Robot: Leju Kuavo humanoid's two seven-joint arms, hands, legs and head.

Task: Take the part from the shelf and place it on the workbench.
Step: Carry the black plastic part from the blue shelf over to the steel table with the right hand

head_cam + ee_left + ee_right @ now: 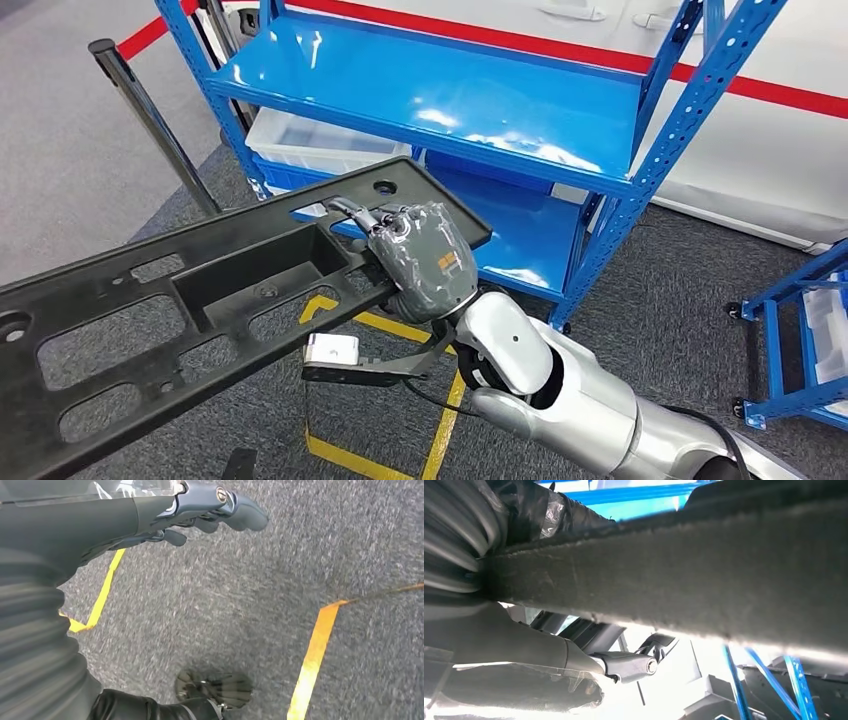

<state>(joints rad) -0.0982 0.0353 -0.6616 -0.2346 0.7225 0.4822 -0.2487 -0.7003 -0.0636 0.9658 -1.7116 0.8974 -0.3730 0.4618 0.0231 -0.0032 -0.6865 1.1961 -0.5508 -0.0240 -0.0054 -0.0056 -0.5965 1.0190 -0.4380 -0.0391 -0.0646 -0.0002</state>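
Black and long, a flat plastic part (pixel 190 300) with cut-out holes is gripped near one end by the robot's right hand (pixel 425 262), held in the air in front of a blue metal shelf (pixel 450 105) and above grey carpet (pixel 680 300) marked with yellow tape (pixel 440 430). The right fingers (pixel 350 212) curl over the part's edge. The left hand (pixel 200 510) hangs over the carpet holding nothing, its fingers loosely curled but apart.

A workshop: blue steel shelving (pixel 640 150) on grey carpet (pixel 690 300) marked with yellow tape (pixel 445 420).
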